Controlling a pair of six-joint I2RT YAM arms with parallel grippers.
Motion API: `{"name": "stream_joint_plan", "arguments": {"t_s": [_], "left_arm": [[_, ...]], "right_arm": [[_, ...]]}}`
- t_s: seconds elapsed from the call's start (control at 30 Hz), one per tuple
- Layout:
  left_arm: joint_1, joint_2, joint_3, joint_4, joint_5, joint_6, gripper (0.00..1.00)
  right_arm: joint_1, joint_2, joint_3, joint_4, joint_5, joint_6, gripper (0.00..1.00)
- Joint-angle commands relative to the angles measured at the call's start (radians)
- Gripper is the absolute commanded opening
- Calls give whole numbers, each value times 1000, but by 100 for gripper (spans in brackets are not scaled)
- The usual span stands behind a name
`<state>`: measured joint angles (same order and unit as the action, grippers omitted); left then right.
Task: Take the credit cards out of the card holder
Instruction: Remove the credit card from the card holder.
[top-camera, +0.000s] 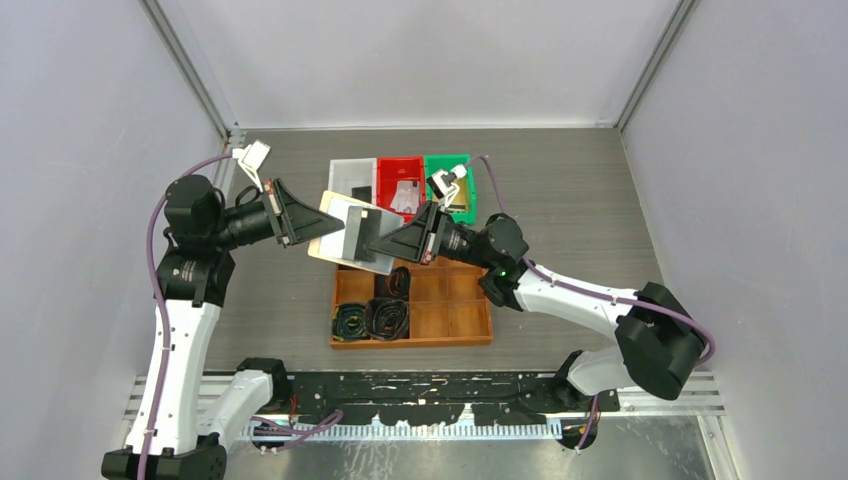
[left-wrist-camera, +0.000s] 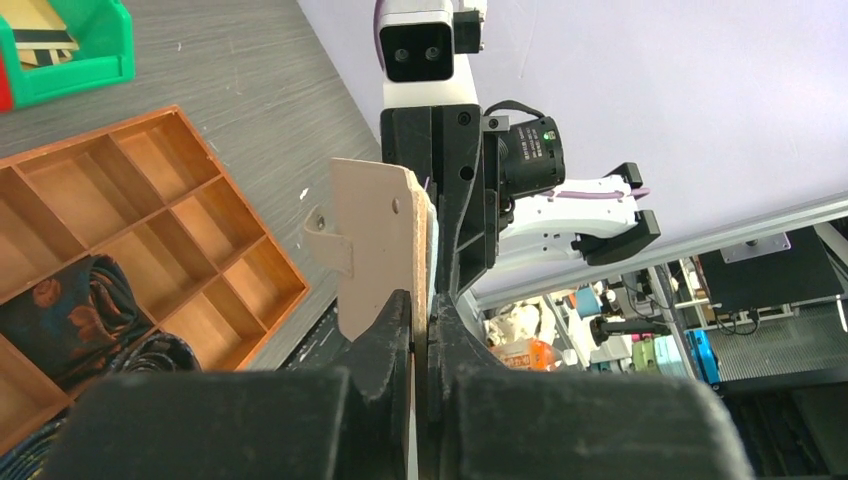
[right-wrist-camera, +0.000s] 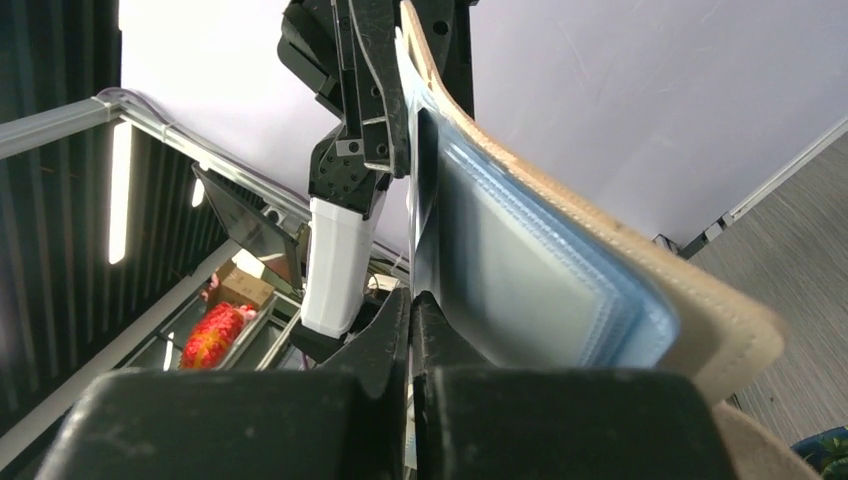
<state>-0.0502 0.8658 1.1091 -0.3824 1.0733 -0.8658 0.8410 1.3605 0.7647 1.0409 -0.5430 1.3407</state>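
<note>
Holds the card holder (top-camera: 355, 232) up in the air between the 2 arms, above the far edge of the wooden tray (top-camera: 412, 343) and just in front of 3 small bins, clear of the grey table (top-camera: 580, 210). Shows it spread open, tan cover toward the left arm and silvery-blue pocket leaves toward the right arm. Clamps the left gripper (top-camera: 335, 223) on the tan cover at its left edge. In the left wrist view, presses the fingers (left-wrist-camera: 385, 330) together on the cover's rim, with nothing between them but the board itself and the strap tab (left-wrist-camera: 326, 236) jutting out just beyond the grip. Has the right gripper (top-camera: 375, 243) meeting the holder from the opposite side, on the pocket leaves. In the right wrist view, shows its fingers (right-wrist-camera: 385, 330) fully closed, tips meeting on a thin pale edge at the inner side of the blue leaves. Cannot tell whether that edge is a card or a pocket leaf. Finds credit cards (top-camera: 405, 196) lying in the bins: a pale one in the red bin (top-camera: 398, 166), a gold one (top-camera: 462, 204) in the green bin (top-camera: 440, 163), and something dark, too small to make out, in the white bin (top-camera: 345, 172). Has dark coiled belts (top-camera: 388, 318) in the tray's left-hand compartments.
</note>
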Motion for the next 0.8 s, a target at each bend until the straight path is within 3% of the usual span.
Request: {"name": "stream_joint_plan", "arguments": {"t_s": [0.0,0.13,0.27,0.43,0.6,0.77], "left_arm": [[8,-15,36,65,-13,-8,0],[9,-23,32,61,-19,3,0],[9,-24,38,38,-30,34,0],[10,-23,51,23,-28,56,0],[17,-18,69,4,-24,81,0],[21,-13,82,2,-9,96,0]], "right_arm": [[3,-9,57,34,-3,-7,10],[11,45,105,106,6,48,26],[13,87,135,180,11,100,29],[5,65,108,153,9,87,1],[-43,-20,19,90,14,63,1],[-184,-147,-63,-15,-45,63,1]]}}
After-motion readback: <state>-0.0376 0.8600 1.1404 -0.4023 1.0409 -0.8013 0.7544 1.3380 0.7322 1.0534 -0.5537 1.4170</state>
